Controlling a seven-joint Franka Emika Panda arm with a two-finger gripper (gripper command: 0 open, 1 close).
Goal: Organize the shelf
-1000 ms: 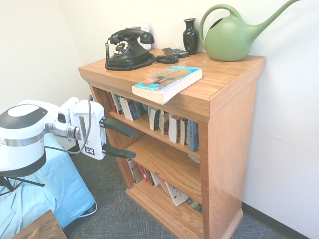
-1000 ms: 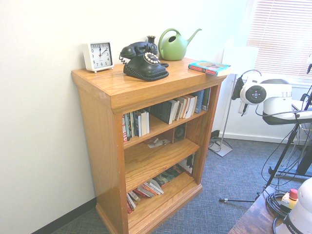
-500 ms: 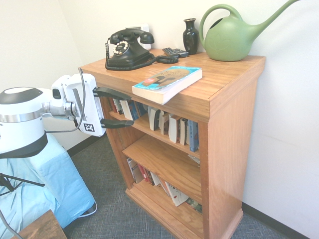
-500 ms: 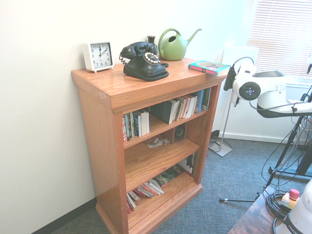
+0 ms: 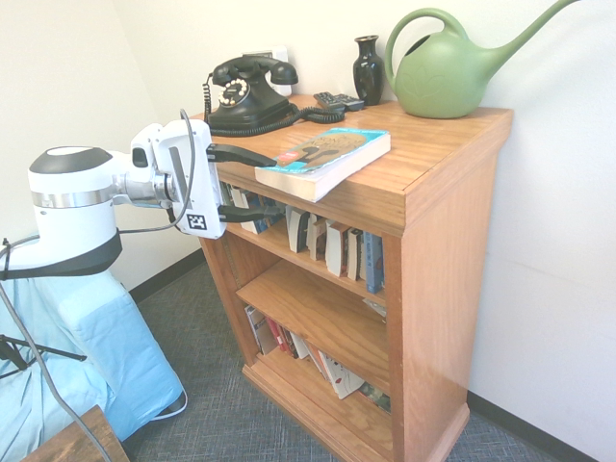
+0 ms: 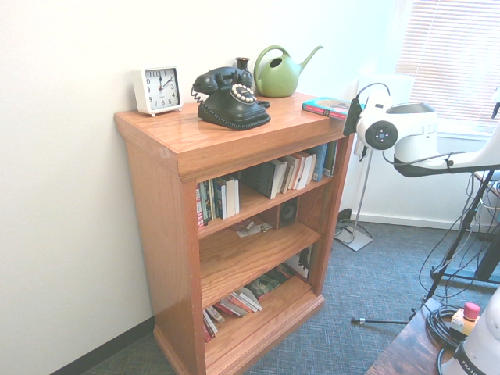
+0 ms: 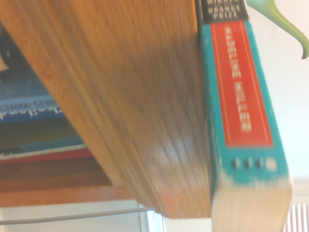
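The shelf stands against the wall, a teal book lying on its top near the front edge. The claw points level at that edge just beside the book, prongs apart, holding nothing.

The shelf is standing upright on grey carpet against the white wall, warm orange-brown oak with a thick overhanging top, solid side panels and three open tiers. Books are sitting upright along the top tier, the middle tier is lying mostly bare, and books are leaning on the bottom tier.
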